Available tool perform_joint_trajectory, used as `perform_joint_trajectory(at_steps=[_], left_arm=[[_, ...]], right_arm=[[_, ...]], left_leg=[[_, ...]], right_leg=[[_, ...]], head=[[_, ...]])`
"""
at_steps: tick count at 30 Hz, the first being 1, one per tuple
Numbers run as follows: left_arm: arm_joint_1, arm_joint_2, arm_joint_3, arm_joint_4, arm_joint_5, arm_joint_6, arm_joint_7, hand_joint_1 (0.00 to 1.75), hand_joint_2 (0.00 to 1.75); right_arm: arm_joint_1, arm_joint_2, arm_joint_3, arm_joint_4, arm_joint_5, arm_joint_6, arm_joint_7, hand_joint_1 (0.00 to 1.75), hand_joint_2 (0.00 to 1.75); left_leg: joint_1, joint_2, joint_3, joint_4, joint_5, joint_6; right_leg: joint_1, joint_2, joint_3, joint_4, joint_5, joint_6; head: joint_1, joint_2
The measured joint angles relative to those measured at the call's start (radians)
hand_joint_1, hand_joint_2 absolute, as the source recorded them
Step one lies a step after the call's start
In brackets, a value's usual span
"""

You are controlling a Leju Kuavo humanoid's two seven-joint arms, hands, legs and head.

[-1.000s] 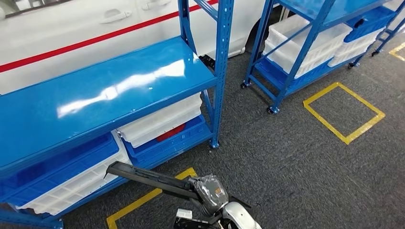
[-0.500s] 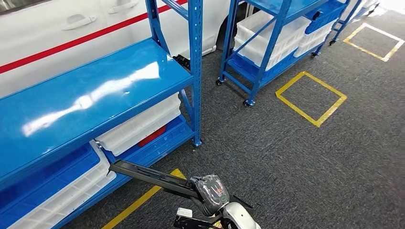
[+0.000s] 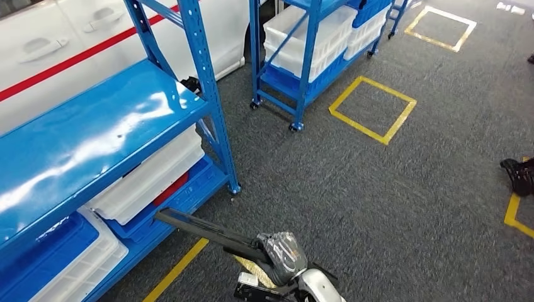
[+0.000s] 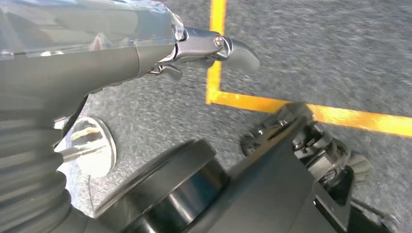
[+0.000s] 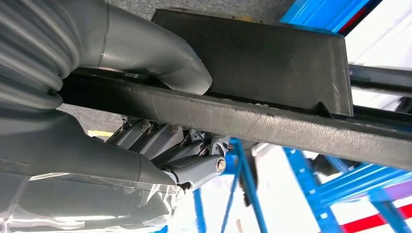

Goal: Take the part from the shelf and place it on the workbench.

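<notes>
The part (image 3: 200, 229) is a long black bar. It sticks out to the left from my right hand (image 3: 281, 257) at the bottom of the head view, above the grey carpet. In the right wrist view my right hand (image 5: 160, 150) grips the part (image 5: 272, 58), with the thumb (image 5: 160, 53) over it and the fingers under it. My left hand (image 4: 121, 53), wrapped in clear plastic, hangs above the carpet with its fingers (image 4: 235, 48) stretched out and nothing in them. The blue shelf (image 3: 94, 138) stands to the left, apart from the part.
White bins (image 3: 148, 176) sit on the blue shelf's lower level. A second blue shelf on casters (image 3: 302, 63) stands further back. A white car with a red stripe (image 3: 63, 56) is behind them. Yellow tape squares (image 3: 371, 107) mark the carpet. A black object (image 3: 519, 175) lies at the right edge.
The camera has swung right, so the shelves and tape squares have slid left in the picture. The part stays in my right hand, in the same pose.
</notes>
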Motion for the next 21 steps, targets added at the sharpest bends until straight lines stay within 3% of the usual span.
perform_joint_trajectory(at_steps=[2, 3, 4, 5, 6, 8, 10, 12, 13, 15, 17, 18, 19, 20, 21], left_arm=[[0.001, 0.0, 0.001, 0.0, 0.002, 0.0, -0.001, 0.0, 1.75], [0.001, 0.0, 0.001, 0.0, 0.003, 0.0, -0.002, 0.0, 1.75], [0.001, 0.001, 0.001, 0.0, 0.004, 0.0, -0.002, 0.0, 1.75], [0.0, 0.001, 0.002, 0.0, 0.006, 0.0, -0.003, 0.0, 1.75], [0.001, 0.001, 0.002, 0.0, 0.008, 0.0, -0.003, 0.0, 1.75], [0.005, 0.002, 0.003, 0.0, 0.012, 0.0, -0.004, 0.0, 1.75], [0.01, 0.004, 0.003, 0.0, 0.015, 0.0, -0.005, 0.0, 1.75], [0.011, 0.005, 0.004, 0.0, 0.017, 0.002, -0.006, 0.0, 1.75], [0.011, 0.004, 0.004, 0.0, 0.017, 0.002, -0.008, 0.0, 1.75], [0.011, 0.004, 0.004, 0.0, 0.018, 0.003, -0.011, 0.0, 1.75], [0.014, 0.004, 0.004, 0.0, 0.018, 0.003, -0.012, 0.0, 1.75], [0.017, 0.004, 0.005, 0.0, 0.018, 0.003, -0.012, 0.0, 1.75], [0.018, 0.005, 0.005, 0.0, 0.018, 0.003, -0.012, 0.0, 1.75], [0.019, 0.005, 0.005, 0.0, 0.018, 0.003, -0.012, 0.0, 1.75], [0.019, 0.005, 0.005, 0.0, 0.018, 0.003, -0.012, 0.0, 1.75]], right_arm=[[0.001, 0.001, -0.001, -0.001, 0.0, -0.001, -0.001, 1.75, 1.75], [0.001, 0.001, -0.001, 0.0, -0.002, -0.001, -0.002, 1.75, 1.75], [0.001, 0.001, -0.001, 0.001, -0.004, -0.002, -0.004, 1.75, 1.75], [0.002, 0.001, -0.001, 0.003, -0.007, -0.002, -0.006, 1.75, 1.75], [0.001, 0.001, -0.001, 0.004, -0.011, -0.004, -0.009, 1.75, 1.75], [-0.001, 0.001, -0.002, 0.006, -0.018, -0.006, -0.013, 1.75, 1.75], [-0.004, 0.002, -0.003, 0.008, -0.025, -0.008, -0.015, 1.75, 1.75], [-0.005, 0.002, -0.006, 0.01, -0.039, -0.008, -0.016, 1.75, 1.75], [-0.004, 0.002, -0.008, 0.01, -0.049, -0.007, -0.018, 1.75, 1.75], [-0.005, 0.002, -0.014, 0.011, -0.068, -0.005, -0.021, 1.75, 1.75], [-0.006, 0.002, -0.018, 0.012, -0.077, -0.002, -0.023, 1.75, 1.75], [-0.005, 0.002, -0.019, 0.013, -0.079, -0.001, -0.023, 1.75, 1.75], [-0.004, 0.002, -0.021, 0.015, -0.079, 0.0, -0.024, 1.75, 1.75], [-0.003, 0.002, -0.021, 0.016, -0.079, 0.001, -0.024, 1.75, 1.75], [-0.002, 0.001, -0.022, 0.018, -0.08, 0.001, -0.024, 1.75, 1.75]], left_leg=[[0.001, -0.039, -0.061, 0.133, -0.066, -0.002], [0.001, -0.046, -0.092, 0.196, -0.087, -0.002], [0.001, -0.05, -0.11, 0.231, -0.091, -0.002], [0.001, -0.051, -0.11, 0.227, -0.073, -0.001], [0.001, -0.055, -0.092, 0.183, -0.039, 0.002], [0.001, -0.085, -0.038, 0.047, 0.032, 0.01], [0.0, -0.113, -0.009, -0.031, 0.055, 0.016], [-0.001, -0.108, -0.006, -0.044, 0.054, 0.023], [0.0, -0.1, -0.004, -0.049, 0.058, 0.029], [0.003, -0.08, 0.0, -0.06, 0.066, 0.042], [-0.001, -0.058, 0.001, -0.063, 0.067, 0.048], [-0.002, -0.046, 0.0, -0.062, 0.066, 0.049], [-0.003, -0.034, 0.0, -0.062, 0.065, 0.049], [-0.004, -0.023, 0.0, -0.061, 0.064, 0.048], [-0.004, -0.012, 0.002, -0.061, 0.062, 0.047]], right_leg=[[0.002, 0.019, 0.0, -0.001, 0.001, -0.009], [0.004, 0.03, 0.0, -0.001, 0.001, -0.011], [0.006, 0.042, 0.0, 0.0, 0.001, -0.012], [0.007, 0.055, 0.001, 0.002, 0.001, -0.012], [0.008, 0.068, 0.002, 0.004, 0.001, -0.011], [0.008, 0.094, -0.001, 0.011, -0.001, -0.008], [0.007, 0.113, -0.01, 0.017, 0.0, 0.002], [0.006, 0.128, -0.017, 0.015, 0.006, 0.016], [0.005, 0.125, -0.019, 0.017, 0.004, 0.022], [0.007, 0.089, -0.041, 0.064, -0.027, 0.03], [0.004, 0.045, -0.1, 0.185, -0.09, 0.036], [0.0, 0.036, -0.131, 0.247, -0.114, 0.039], [-0.003, 0.031, -0.15, 0.286, -0.123, 0.042], [-0.005, 0.027, -0.15, 0.287, -0.113, 0.044], [-0.007, 0.021, -0.129, 0.248, -0.086, 0.045]], head=[[0.0, 0.0], [0.0, 0.0], [0.0, 0.0], [0.0, 0.0], [0.0, 0.0], [0.0, 0.0], [0.0, 0.0], [0.0, 0.0], [0.0, 0.0], [0.0, 0.0], [0.0, 0.0], [0.0, 0.0], [0.0, 0.0], [0.0, 0.0], [0.0, 0.0]])
